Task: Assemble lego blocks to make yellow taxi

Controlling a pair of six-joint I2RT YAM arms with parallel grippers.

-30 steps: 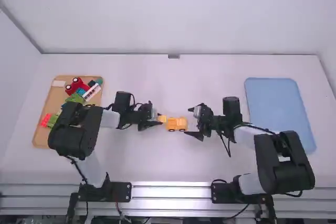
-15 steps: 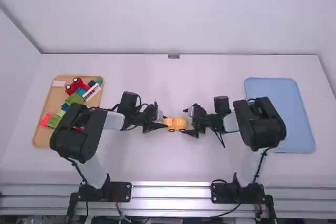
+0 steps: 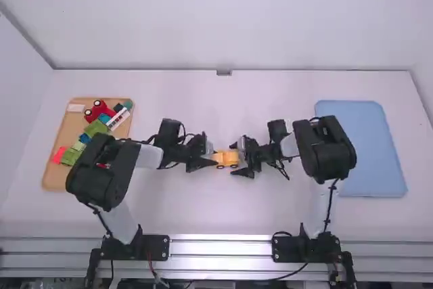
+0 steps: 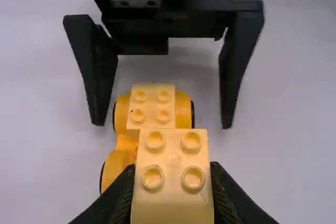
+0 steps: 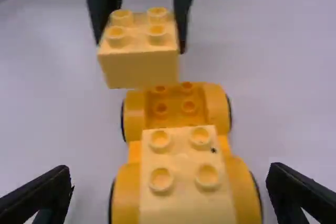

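Note:
My left gripper (image 3: 208, 159) is left of the table's middle; in the left wrist view the same gripper (image 4: 173, 195) is shut on a light yellow 2x2 block (image 4: 173, 166). In the right wrist view that block (image 5: 140, 51) hangs over the far end of the orange wheeled base (image 5: 181, 108). A second light yellow block (image 5: 184, 177) sits on the base's near end. My right gripper (image 3: 237, 160) stands open around this end from the right; in the right wrist view the gripper (image 5: 170, 187) has one finger out on each side, apart from the base.
At the left, a wooden tray (image 3: 55, 175) holds a red car (image 3: 99, 109), green blocks and other pieces, partly behind the left arm. A blue tray (image 3: 365, 147) lies at the right, partly behind the right arm.
My right gripper has moved left and come around the base's right end, still open. My left gripper has shifted slightly right with its block.

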